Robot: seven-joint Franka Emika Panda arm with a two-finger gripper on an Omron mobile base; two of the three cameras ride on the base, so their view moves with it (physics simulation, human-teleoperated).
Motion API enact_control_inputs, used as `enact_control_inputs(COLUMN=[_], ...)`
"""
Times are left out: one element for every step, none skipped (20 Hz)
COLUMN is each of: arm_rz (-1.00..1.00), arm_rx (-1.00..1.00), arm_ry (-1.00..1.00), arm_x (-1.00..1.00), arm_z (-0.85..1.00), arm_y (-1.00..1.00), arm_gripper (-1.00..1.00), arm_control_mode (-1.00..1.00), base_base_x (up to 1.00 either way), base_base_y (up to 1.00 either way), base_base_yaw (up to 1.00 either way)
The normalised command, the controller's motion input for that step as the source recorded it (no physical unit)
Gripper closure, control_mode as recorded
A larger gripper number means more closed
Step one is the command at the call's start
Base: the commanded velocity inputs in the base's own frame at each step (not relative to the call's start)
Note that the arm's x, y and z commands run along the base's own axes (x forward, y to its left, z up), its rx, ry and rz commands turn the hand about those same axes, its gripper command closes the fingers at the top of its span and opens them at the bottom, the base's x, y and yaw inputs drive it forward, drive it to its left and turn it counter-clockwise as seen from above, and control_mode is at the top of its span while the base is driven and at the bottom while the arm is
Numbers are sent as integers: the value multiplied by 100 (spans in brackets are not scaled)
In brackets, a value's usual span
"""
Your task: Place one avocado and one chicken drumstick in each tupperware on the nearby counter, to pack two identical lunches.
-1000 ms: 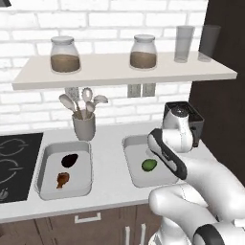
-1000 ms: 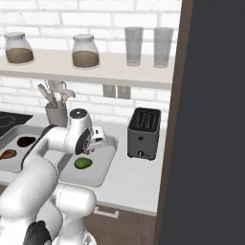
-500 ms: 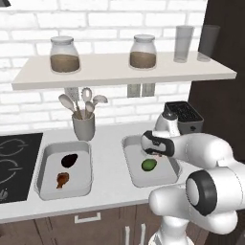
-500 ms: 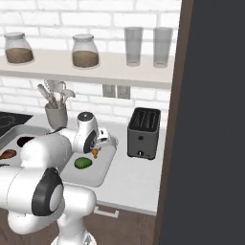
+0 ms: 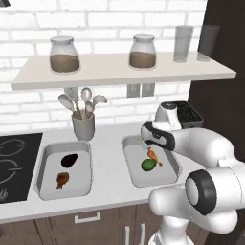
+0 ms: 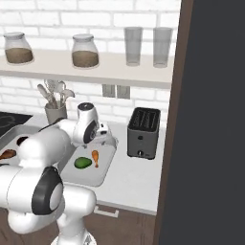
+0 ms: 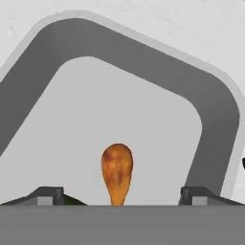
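The gripper (image 7: 119,194) hangs over the right tupperware (image 5: 131,170) with its fingers (image 7: 45,194) spread wide and nothing between them, the lighter orange chicken drumstick (image 5: 153,155) lying loose on the tub floor toward its back right corner, just beside the bright green avocado (image 5: 149,164). The left tupperware (image 5: 48,189), near the counter (image 5: 110,189) front edge, holds the near-black avocado (image 5: 70,160) toward its back edge and the dark reddish-brown chicken drumstick (image 5: 62,179) toward its front edge

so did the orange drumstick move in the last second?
Yes. The orange drumstick has dropped out of the gripper and now lies in the right tupperware, just behind the green avocado; earlier it was not in that tub.
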Motion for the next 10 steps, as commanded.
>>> enact_control_inputs(arm_rz=[-5, -5, -6, -3, -1, 0, 0, 0, 0, 0], arm_rx=[0, 0, 0, 0, 0, 0, 0, 0, 0, 0], arm_ry=[0, 0, -3, -12, -21, -27, -29, -33, -35, -38], arm_x=[-15, -34, -56, -76, -98, -100, -100, -100, -100, -100], arm_z=[76, 91, 100, 100, 100, 100, 100, 100, 100, 100], arm_y=[0, 0, 0, 0, 0, 0, 0, 0, 0, 0], arm_gripper=[-100, -100, -100, -100, -100, -100, -100, -100, -100, -100], arm_control_mode=[-100, -100, -100, -100, -100, -100, -100, -100, -100, -100], base_base_x=[0, 0, 0, 0, 0, 0, 0, 0, 0, 0], base_base_y=[0, 0, 0, 0, 0, 0, 0, 0, 0, 0], base_base_yaw=[0, 0, 0, 0, 0, 0, 0, 0, 0, 0])
